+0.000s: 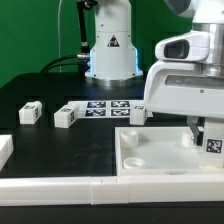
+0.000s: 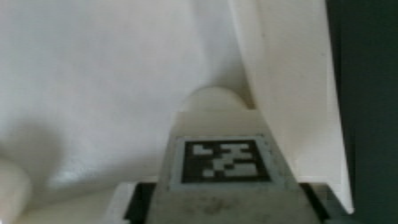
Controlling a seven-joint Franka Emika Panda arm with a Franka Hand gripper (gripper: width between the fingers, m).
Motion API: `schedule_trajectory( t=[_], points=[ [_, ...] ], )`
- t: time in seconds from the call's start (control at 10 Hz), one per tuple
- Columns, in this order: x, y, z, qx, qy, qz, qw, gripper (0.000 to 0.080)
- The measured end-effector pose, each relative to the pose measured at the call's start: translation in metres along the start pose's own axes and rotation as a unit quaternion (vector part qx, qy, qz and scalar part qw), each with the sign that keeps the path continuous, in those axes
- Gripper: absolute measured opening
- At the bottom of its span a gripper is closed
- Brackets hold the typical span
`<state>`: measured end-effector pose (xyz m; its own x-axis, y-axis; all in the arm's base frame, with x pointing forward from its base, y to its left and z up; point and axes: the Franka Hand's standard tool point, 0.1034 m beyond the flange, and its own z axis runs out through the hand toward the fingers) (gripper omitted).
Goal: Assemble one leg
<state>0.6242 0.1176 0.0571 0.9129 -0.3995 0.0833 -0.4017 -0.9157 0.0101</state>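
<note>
My gripper (image 1: 203, 134) is shut on a leg (image 1: 212, 144), a small white block with a black-and-white tag. It holds the leg over the large white panel (image 1: 150, 152), at its corner on the exterior view's right. In the wrist view the leg (image 2: 226, 150) sits between the two dark fingers (image 2: 326, 200) of the gripper (image 2: 226, 204), tag facing the camera. Its tip points at the panel's inner surface (image 2: 89, 100) beside the raised rim (image 2: 285, 80). Whether the leg touches the panel I cannot tell.
Two more legs (image 1: 30, 113) (image 1: 66, 116) lie on the black table at the exterior view's left, and a third (image 1: 138, 113) lies behind the panel. The marker board (image 1: 105, 107) lies mid-table. White border rails (image 1: 60, 186) run along the front edge.
</note>
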Motion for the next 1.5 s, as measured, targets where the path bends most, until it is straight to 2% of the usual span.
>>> schedule_trajectory(
  t=[0.2,0.4,0.7,0.8,0.9,1.0,1.1,1.2,1.5],
  points=[
    [0.005,0.016,0.001,-0.014,0.007,0.113,0.993,0.0272],
    [0.008,0.032,0.001,-0.032,0.021,0.219,0.975,0.028],
    [0.007,0.048,0.001,-0.059,0.027,0.286,0.956,0.0288],
    [0.007,0.048,0.001,-0.058,0.027,0.284,0.957,0.0288],
    [0.007,0.048,0.001,-0.058,0.027,0.283,0.957,0.047],
    [0.006,0.048,0.001,-0.058,0.027,0.283,0.957,0.0587],
    [0.006,0.048,0.001,-0.058,0.027,0.283,0.957,0.0587],
    [0.006,0.048,0.001,-0.058,0.027,0.283,0.957,0.0637],
    [0.006,0.048,0.001,-0.058,0.027,0.283,0.957,0.0646]
  ],
)
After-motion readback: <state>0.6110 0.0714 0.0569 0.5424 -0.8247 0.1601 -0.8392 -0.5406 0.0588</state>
